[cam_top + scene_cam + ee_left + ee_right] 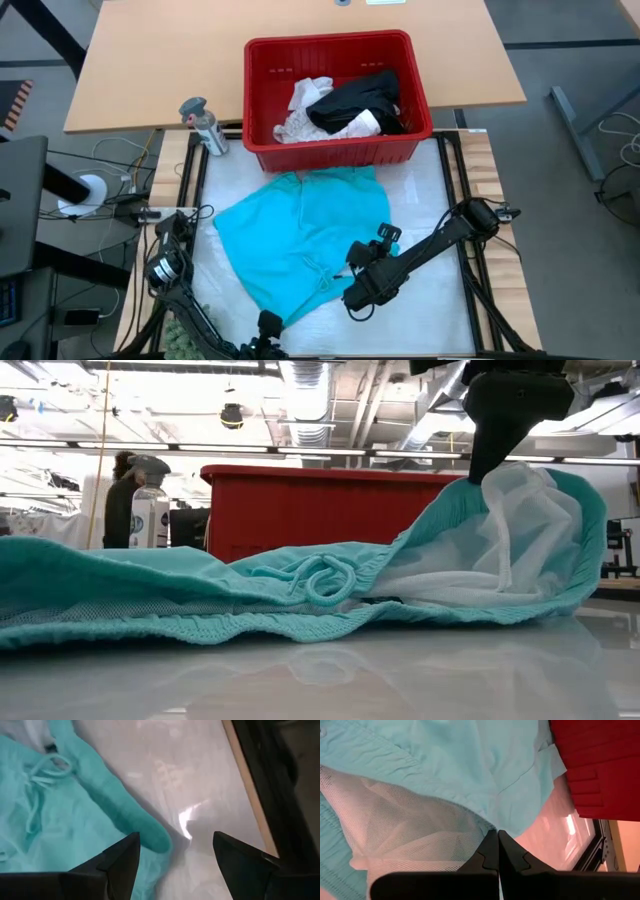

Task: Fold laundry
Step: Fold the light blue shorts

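Fingers of my right tool (pixel 498 851) are pressed together on the teal shorts (pixel 300 240), pinching the waistband edge where the white mesh lining (pixel 405 820) shows; in the low view that edge is lifted off the table (pixel 430 200) into a hood shape under the tool. My left tool (pixel 175 857) stands partly open with nothing between its fingers, low over the near edge of the shorts at the near left of the table; one finger is just beside a rolled teal hem, and I cannot tell whether it touches.

The shorts lie spread across the middle of the white table top, drawstring (pixel 322 578) loose near the waistband. Beyond them at the far side stands the red basket (pixel 340 148), holding a black garment (pixel 360 100) and white garments (pixel 305 105) bunched together; how many white pieces there are I cannot make out. A spray bottle (pixel 205 125) stands left of the basket; its label shows in the low view, but the writing is too small to read. My left tool is mostly cut off at the near edge of the high view. A fuzzy green thing (pixel 178 330) shows partly at the near left corner.
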